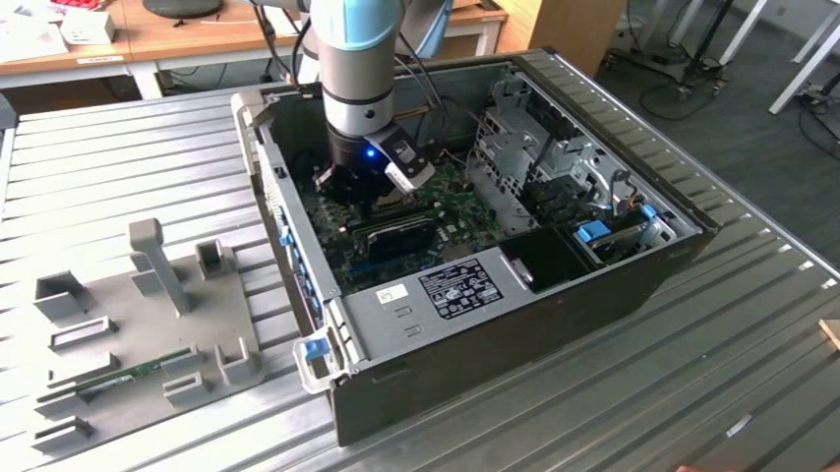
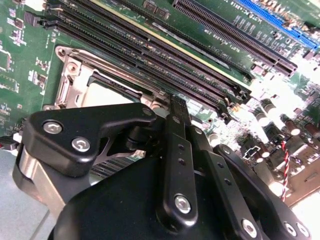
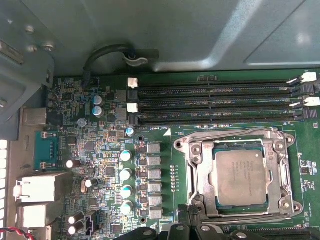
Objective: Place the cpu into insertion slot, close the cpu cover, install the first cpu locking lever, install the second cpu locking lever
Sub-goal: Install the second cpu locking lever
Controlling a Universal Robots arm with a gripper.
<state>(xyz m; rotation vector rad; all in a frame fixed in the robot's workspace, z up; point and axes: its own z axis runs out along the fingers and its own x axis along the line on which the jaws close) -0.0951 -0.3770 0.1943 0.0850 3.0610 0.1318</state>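
The cpu (image 3: pixel 241 177) lies flat in the insertion slot (image 3: pixel 184 146) on the green motherboard (image 3: pixel 107 150) in the first wrist view. The cpu cover (image 3: pixel 202 167) is folded down over it, framing the grey top. A thin wire lever (image 3: pixel 235 134) runs along the socket edge nearest the memory slots. My gripper (image 3: pixel 192 231) is shut with nothing in it, its tip at the opposite socket edge. In the second wrist view the gripper (image 2: pixel 172 102) touches down beside the socket frame (image 2: pixel 70 82). In the exterior view the gripper (image 1: pixel 368 202) reaches deep inside the open computer case (image 1: pixel 565 295).
Long black memory slots (image 2: pixel 165 60) run right beside the socket. Capacitors (image 3: pixel 126 175) and rear ports (image 3: pixel 42 187) stand on the socket's other side. The case's drive cage (image 1: pixel 525 147) and walls hem in the arm. A grey fixture plate (image 1: pixel 138 334) lies on the ribbed metal table (image 1: pixel 735 374).
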